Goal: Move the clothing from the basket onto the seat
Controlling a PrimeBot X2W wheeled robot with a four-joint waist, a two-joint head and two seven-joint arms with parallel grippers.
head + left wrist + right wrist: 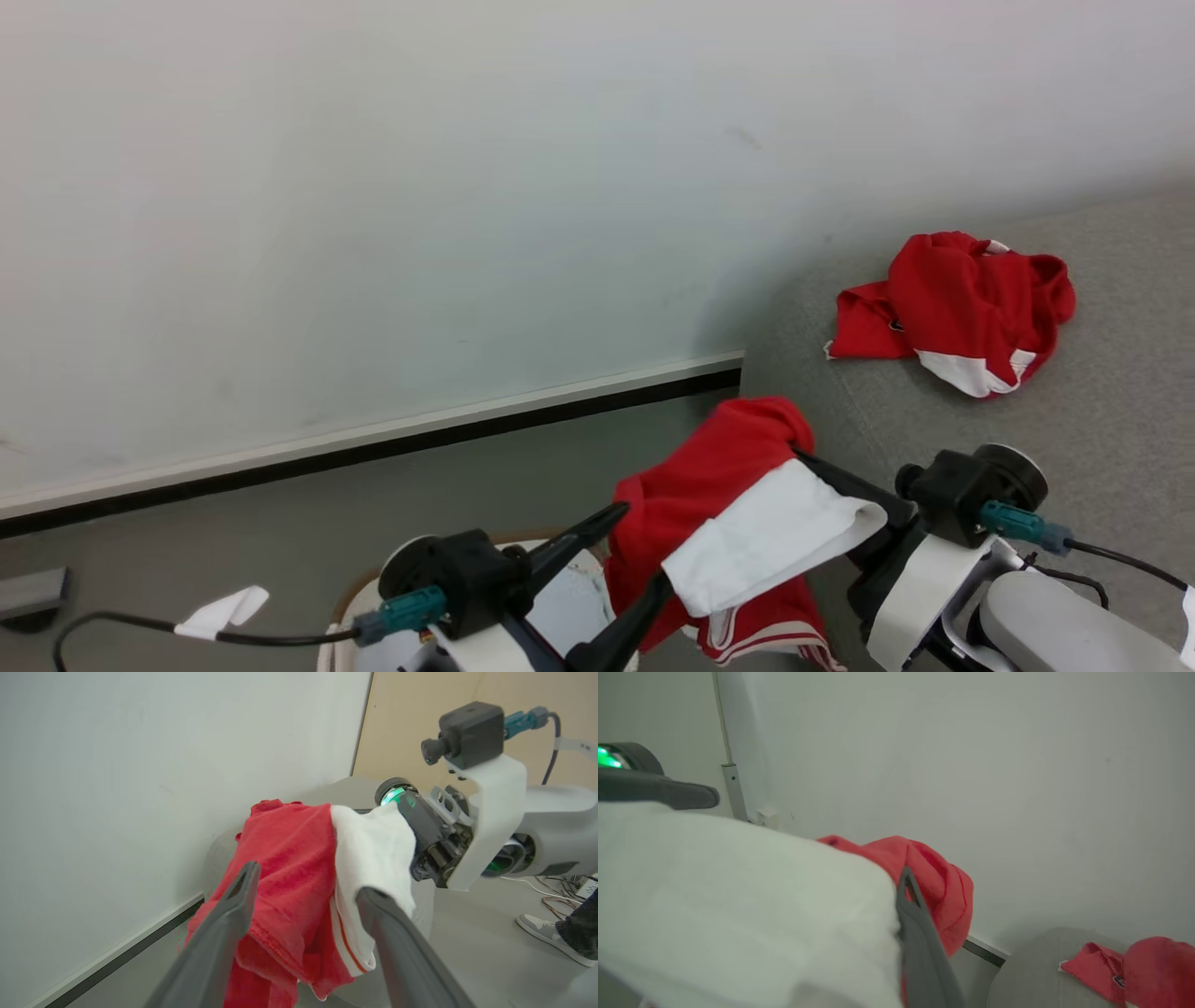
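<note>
A big pale wall (373, 187) stands at the back of the room, with a dark strip along its bottom where it meets the grey floor (280, 523). The grey seat (1102, 411) is on the right, cut off by the edge of the head view. The basket (359, 590) sits low in that view. The left arm hides most of it, so you cannot see what is inside. There are two pieces of red and white clothing. The crumpled piece (962, 303) lies on the seat, near the wall. The hanging piece (719, 504) is up in the air between the basket and the seat. The right end effector (906, 882) is closed on it, though cloth covers most of its fingers. The left end effector (644, 546) is wide open, with one finger on each side of the hanging piece. A person's shoe (546, 933) shows in the left wrist view, partly cut off.
</note>
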